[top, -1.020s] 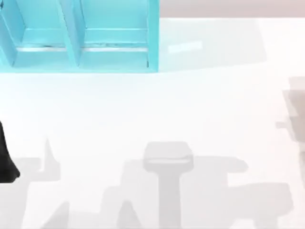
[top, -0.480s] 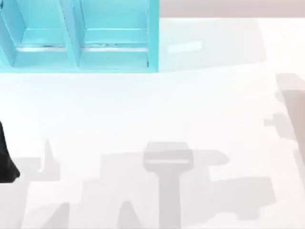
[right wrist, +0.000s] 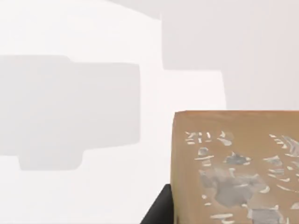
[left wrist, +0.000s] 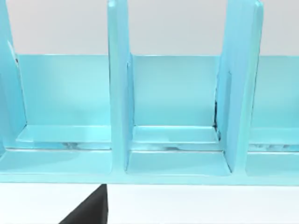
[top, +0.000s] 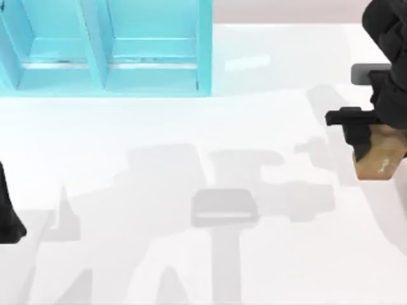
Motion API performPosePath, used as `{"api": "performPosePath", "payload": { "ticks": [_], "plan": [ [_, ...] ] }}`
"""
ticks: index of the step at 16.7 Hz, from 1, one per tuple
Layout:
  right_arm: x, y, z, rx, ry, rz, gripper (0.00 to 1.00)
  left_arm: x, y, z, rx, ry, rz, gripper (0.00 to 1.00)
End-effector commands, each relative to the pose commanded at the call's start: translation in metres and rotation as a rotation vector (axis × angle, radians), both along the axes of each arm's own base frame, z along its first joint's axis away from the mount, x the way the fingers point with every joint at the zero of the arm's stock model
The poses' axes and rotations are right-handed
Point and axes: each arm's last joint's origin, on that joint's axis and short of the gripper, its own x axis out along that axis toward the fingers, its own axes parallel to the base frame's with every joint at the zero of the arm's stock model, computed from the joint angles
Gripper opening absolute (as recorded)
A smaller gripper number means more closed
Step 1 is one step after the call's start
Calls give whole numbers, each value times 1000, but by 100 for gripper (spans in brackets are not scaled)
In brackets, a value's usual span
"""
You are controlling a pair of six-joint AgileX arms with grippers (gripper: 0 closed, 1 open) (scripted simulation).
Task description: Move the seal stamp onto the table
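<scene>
The right gripper [top: 376, 147] is clenched on the seal stamp [top: 380, 159], carrying it above the table [top: 191, 133], so only the set-down and release appear left.

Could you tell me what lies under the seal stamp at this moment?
Under the seal stamp, held by the right gripper at the table's right side, is bare white table with grey shadows. Whether the stamp touches it cannot be seen.

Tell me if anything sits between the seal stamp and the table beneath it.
Nothing visible does. The right gripper holds the seal stamp near the table's right edge, over bare white surface. The turquoise shelf unit stands far off at the back left.
</scene>
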Motion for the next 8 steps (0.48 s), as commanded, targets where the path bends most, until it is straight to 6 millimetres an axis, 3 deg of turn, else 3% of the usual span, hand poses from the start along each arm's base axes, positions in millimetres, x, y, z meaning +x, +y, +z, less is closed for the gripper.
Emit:
{"api": "performPosePath", "payload": {
  "ticks": [3, 8],
  "plan": [
    [8, 27, -22, 4, -9, 0, 0, 0, 0, 0, 0, 0, 0, 100],
    [8, 27, -25, 4, -3, -4, 0, 0, 0, 0, 0, 0, 0, 100]
  ]
}}
